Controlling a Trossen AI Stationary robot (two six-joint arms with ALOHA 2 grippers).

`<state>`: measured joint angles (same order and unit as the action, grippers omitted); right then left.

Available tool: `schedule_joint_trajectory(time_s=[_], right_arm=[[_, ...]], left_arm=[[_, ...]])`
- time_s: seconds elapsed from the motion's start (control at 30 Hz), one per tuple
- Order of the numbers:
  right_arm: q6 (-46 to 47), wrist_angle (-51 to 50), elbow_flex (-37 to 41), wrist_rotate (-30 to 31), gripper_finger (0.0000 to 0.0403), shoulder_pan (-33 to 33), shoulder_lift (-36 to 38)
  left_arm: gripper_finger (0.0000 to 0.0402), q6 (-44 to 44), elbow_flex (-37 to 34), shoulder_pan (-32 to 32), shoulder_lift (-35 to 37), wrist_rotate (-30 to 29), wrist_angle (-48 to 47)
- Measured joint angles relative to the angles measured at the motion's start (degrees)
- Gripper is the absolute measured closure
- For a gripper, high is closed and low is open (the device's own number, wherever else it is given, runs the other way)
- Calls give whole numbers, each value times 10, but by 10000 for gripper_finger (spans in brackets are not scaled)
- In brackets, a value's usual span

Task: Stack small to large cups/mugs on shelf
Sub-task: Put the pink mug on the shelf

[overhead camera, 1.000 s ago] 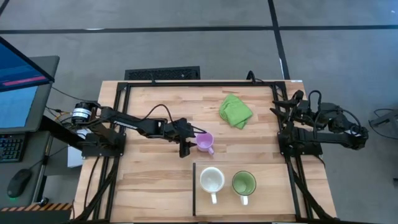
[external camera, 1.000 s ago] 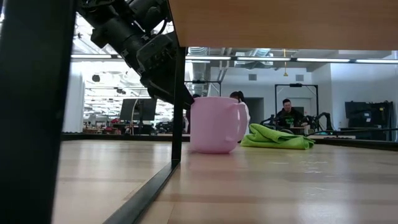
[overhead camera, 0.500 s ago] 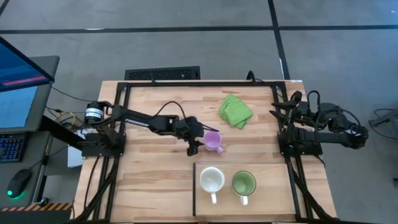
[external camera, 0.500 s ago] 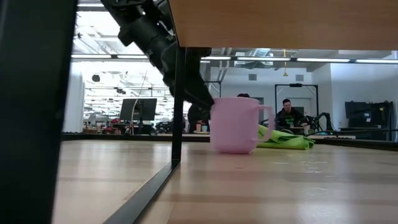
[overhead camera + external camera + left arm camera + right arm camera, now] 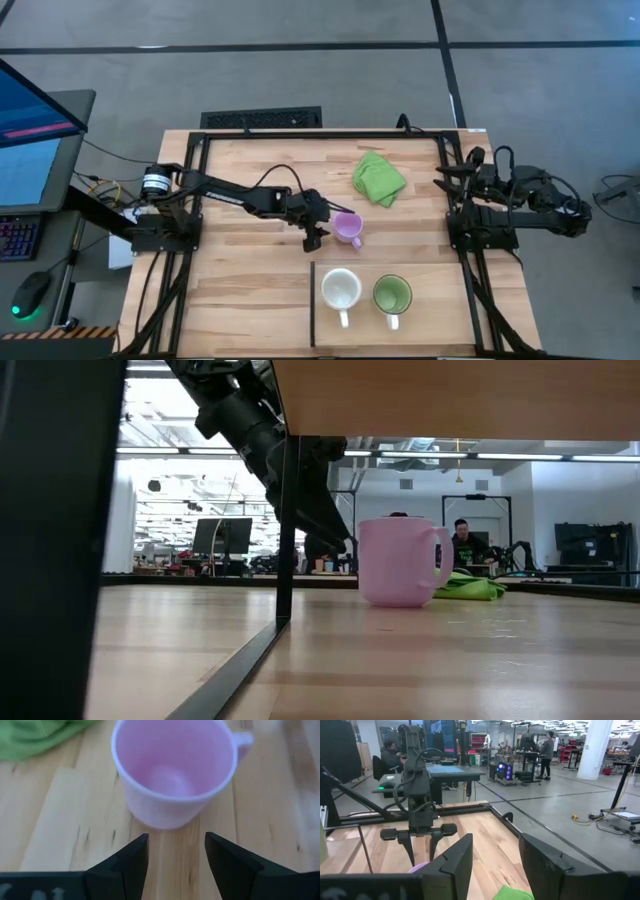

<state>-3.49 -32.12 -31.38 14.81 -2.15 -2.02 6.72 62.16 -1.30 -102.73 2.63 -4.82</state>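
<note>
My left hand [image 5: 316,236] sits low over the counter [image 5: 240,290], just beside the purple mug [image 5: 346,227], its fingers [image 5: 131,857] spread with nothing between them. From the wrist I look straight down into the mug's empty bowl; it stands upright just past my fingertips, apart from them, with its handle on the right side. The green cloth [image 5: 378,177] lies beyond it, near but not touching as far as I can tell.

The white mug [image 5: 340,290] and the green mug [image 5: 391,295] already stand side by side on the shelf [image 5: 440,310], inside the black strip [image 5: 312,305]. The purple mug is still outside that section, near its far edge.

My right hand [image 5: 492,857] waits at the right edge of the counter, well away from everything, fingers parted and empty.

So I judge the step in hand is getting hold of the purple mug, the last one off the shelf. For that, the left hand would need to go forward until one finger is inside the rim and one outside, or both straddle the wall, then pinch. The mug looks light and slides easily on bare wood, so a nudge could push it on toward the cloth. Once held, it must be lifted over the strip and set down with the other two.
</note>
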Motion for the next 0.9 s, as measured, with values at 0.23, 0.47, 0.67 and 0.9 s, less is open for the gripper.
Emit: schedule_joint_trajectory(time_s=[0.23, 0.47, 0.67, 0.9], right_arm=[[0, 0, 0, 0, 219, 0, 0], [0, 0, 0, 0, 219, 0, 0], [0, 0, 0, 0, 219, 0, 0], [0, 0, 0, 0, 219, 0, 0]], left_arm=[[216, -12, 21, 2, 1, -16, -34], [216, -10, 39, 3, 13, -42, -110], [216, -12, 29, 3, 46, -76, -143], [216, 0, -24, 3, 104, -112, -140]])
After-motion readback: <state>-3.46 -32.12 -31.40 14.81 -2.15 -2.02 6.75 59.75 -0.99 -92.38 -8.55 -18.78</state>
